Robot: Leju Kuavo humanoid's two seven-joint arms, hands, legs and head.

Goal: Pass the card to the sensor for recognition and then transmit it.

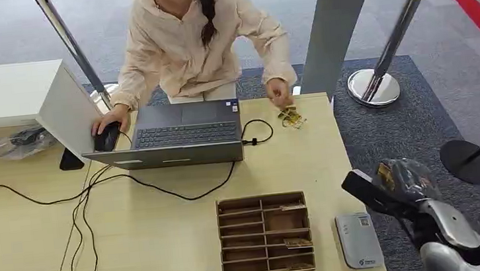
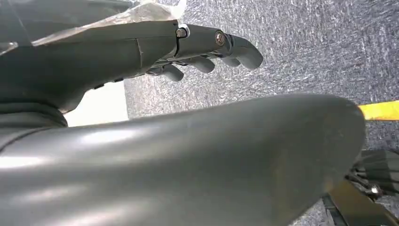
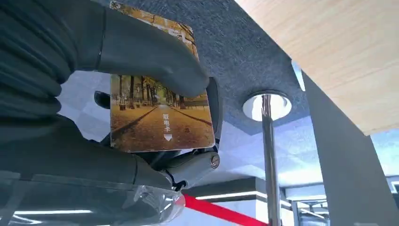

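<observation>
In the head view the robot's right hand [image 1: 398,183] sits in the lower right of the frame, raised beyond the right edge of the light wooden table [image 1: 168,248] and over the grey carpet [image 1: 409,126]. In the right wrist view the same hand grips the card [image 3: 162,120], a picture of an autumn tree-lined path with small printed characters, pinned flat between the thick grey thumb above it and the darker fingers [image 3: 195,165] behind it; the card shows in the left centre of that frame, with the table's top in the upper right and a chrome post [image 3: 268,155] right of centre. The card reader [image 1: 358,240], a small grey-white box, lies at the lower right of the head view on the table's right edge, just left of the right hand and apart from it. Just left of the reader stands a brown cardboard organiser [image 1: 265,236] with several slots, some holding cards. In the upper middle of the head view a person [image 1: 195,40] in a pale jacket sits behind an open laptop [image 1: 181,138], one hand on a black mouse [image 1: 106,138], the other near a small gold-coloured bundle [image 1: 291,117] on the table. Black cables [image 1: 86,217] trail across the left of the table. In the left wrist view the left hand [image 2: 207,47] appears in the upper middle of the frame over grey carpet, its fingers loosely curled and holding nothing.
</observation>
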